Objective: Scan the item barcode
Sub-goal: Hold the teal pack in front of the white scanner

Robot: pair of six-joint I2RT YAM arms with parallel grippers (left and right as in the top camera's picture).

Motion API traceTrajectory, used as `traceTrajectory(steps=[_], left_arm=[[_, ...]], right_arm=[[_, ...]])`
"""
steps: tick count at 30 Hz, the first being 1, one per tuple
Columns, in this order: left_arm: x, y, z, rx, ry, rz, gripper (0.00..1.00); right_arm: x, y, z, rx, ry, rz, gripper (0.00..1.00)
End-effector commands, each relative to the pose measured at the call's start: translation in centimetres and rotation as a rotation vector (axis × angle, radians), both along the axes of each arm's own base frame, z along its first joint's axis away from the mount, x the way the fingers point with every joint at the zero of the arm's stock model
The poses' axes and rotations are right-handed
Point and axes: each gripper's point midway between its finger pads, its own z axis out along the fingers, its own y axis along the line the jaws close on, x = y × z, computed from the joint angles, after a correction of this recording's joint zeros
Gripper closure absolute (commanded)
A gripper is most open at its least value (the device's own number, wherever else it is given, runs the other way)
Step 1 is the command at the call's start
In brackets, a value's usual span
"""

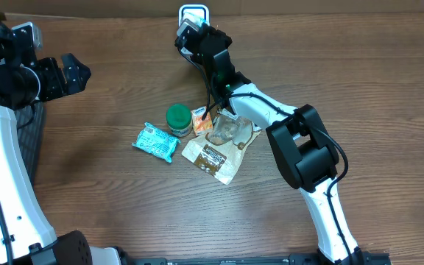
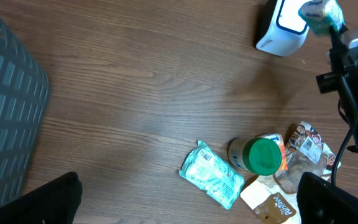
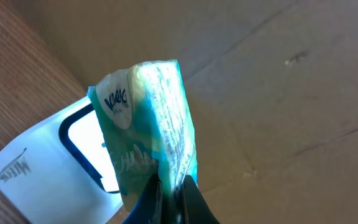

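Over the bench point(image 1: 124, 96) the left fingers point(image 2: 48, 202) stand wide apart, empty. At the white scanner point(image 3: 36, 168) the scanning step is in hand — the right fingers point(image 3: 146, 204) pinch a green packet point(image 3: 154, 106) just above it. Next, I judge, its barcode must turn toward the scanner.

Packet point(image 3: 157, 118) logo perhaps starts with V; otherwise unreadable.
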Motion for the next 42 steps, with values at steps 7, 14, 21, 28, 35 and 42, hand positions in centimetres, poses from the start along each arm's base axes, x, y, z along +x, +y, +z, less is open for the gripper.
traceTrajectory(steps=[7,14,21,28,35,42], left_arm=[[0.1,0.0,0.1,0.009,-0.005,-0.014,0.0],[0.1,0.0,0.1,0.009,-0.005,-0.014,0.0],[0.1,0.0,0.1,0.009,-0.005,-0.014,0.0],[0.1,0.0,0.1,0.009,-0.005,-0.014,0.0],[0.1,0.0,0.1,0.009,-0.005,-0.014,0.0],[0.1,0.0,0.1,0.009,-0.005,-0.014,0.0]], right_arm=[[0.3,0.0,0.5,0.01,-0.01,0.022,0.96],[0.6,-0.5,0.5,0.01,-0.01,0.014,0.96],[0.5,-0.3,0.6,0.017,-0.013,0.015,0.96],[-0.8,0.6,4.7,0.215,0.008,0.003,0.96],[-5.8,2.2,12.7,0.537,0.223,0.159,0.96],[-14.0,-2.5,21.0,0.897,0.554,0.181,0.96]])
